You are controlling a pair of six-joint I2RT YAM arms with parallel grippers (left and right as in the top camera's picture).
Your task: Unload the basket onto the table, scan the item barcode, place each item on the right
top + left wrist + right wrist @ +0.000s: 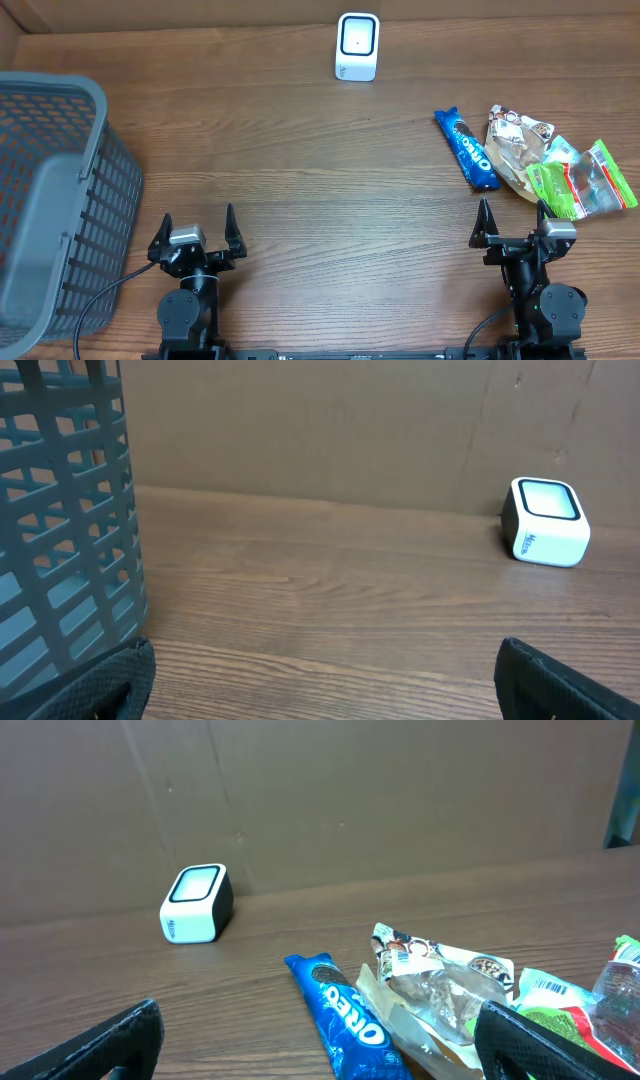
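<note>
A white barcode scanner (357, 46) stands at the back middle of the table, also seen as the scanner (547, 522) and the scanner (198, 903) in the wrist views. Three snack items lie at the right: a blue Oreo pack (466, 148), a clear cookie bag (515, 145) and a green packet (582, 180). The Oreo pack (346, 1018) lies just ahead of my right gripper (513, 222), which is open and empty. My left gripper (195, 231) is open and empty near the front left, far from the items.
A grey plastic basket (55, 200) fills the left side, close to my left gripper; its slotted wall (65, 520) shows in the left wrist view. A brown cardboard wall (400, 790) backs the wooden table (300, 170).
</note>
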